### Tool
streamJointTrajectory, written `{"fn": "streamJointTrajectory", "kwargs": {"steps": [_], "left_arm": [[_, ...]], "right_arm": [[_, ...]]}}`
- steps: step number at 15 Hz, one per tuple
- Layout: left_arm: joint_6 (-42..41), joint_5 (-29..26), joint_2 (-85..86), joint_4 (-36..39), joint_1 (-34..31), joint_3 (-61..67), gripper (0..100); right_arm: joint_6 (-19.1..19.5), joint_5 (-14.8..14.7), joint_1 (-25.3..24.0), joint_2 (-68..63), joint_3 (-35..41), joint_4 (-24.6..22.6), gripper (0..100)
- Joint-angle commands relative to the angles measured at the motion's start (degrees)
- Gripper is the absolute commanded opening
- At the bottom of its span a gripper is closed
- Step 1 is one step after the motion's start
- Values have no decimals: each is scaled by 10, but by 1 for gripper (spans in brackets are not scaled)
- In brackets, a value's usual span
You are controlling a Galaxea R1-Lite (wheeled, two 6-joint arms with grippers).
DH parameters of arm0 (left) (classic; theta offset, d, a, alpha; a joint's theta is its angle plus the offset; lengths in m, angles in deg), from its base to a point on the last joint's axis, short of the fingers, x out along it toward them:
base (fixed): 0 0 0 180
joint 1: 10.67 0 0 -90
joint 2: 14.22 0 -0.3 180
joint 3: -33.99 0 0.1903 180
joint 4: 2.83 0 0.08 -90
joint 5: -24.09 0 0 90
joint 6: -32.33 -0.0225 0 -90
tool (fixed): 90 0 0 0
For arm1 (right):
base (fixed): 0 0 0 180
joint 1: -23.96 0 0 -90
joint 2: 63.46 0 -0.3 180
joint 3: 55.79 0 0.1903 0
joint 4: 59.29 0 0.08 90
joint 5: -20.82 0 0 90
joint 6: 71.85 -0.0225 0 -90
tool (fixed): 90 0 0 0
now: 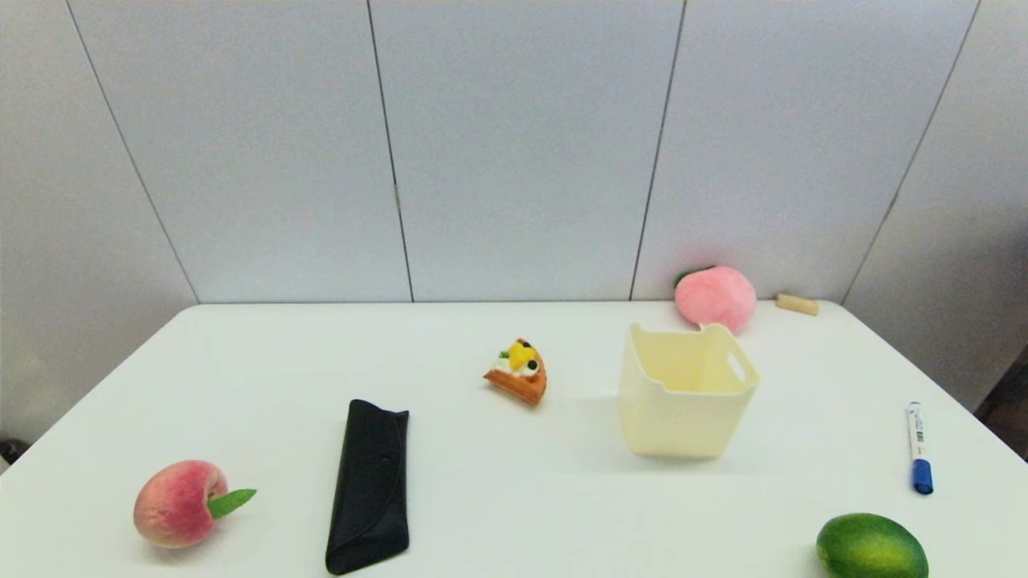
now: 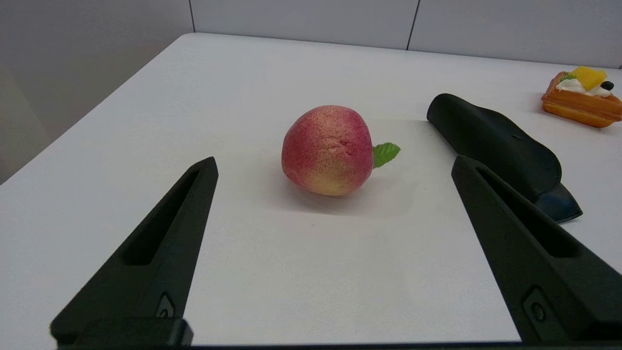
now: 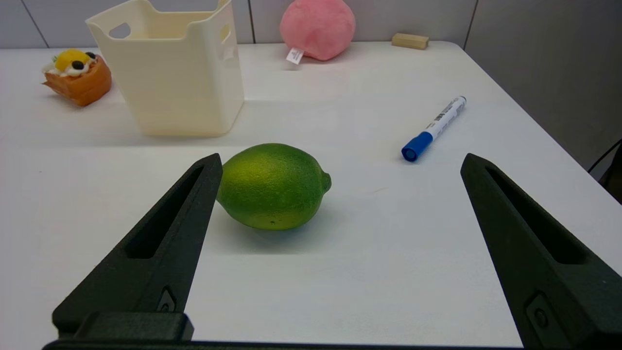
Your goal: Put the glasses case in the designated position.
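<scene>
— Where was the glasses case [image 1: 369, 488] when you looked?

— It lay flat on the white table [image 1: 498, 498], near the front edge on my left, just beside a peach [image 1: 178, 503] and well apart from the cream basket [image 1: 683, 393].

— And the arms?

— I had both held low at the near edge. The left gripper [image 2: 333, 167] stood wide apart facing the peach, holding nothing. The right gripper [image 3: 340, 163] gaped equally wide by a lime [image 3: 273, 185], also empty-handed.
</scene>
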Motion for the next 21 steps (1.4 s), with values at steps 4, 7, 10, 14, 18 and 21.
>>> {"fn": "streamJointTrajectory", "kwargs": {"steps": [4,7,10,14,18,21], "left_arm": [[0,1,-1,-1,-1,0,100],[0,1,-1,1,0,0,100],[0,1,-1,1,-1,0,100],[0,1,-1,-1,0,0,100],[0,1,-1,-1,0,0,100],[0,1,-1,-1,0,0,100]], "right_arm": [[10,4,1,-45,-37,-4,100],[63,16,4,-200,-144,4,100],[98,17,2,-414,-308,9,100],[96,14,-54,-675,-666,164,100],[-29,-25,-125,-852,-914,341,100],[-112,-35,-180,-946,-1042,456,100]]}}
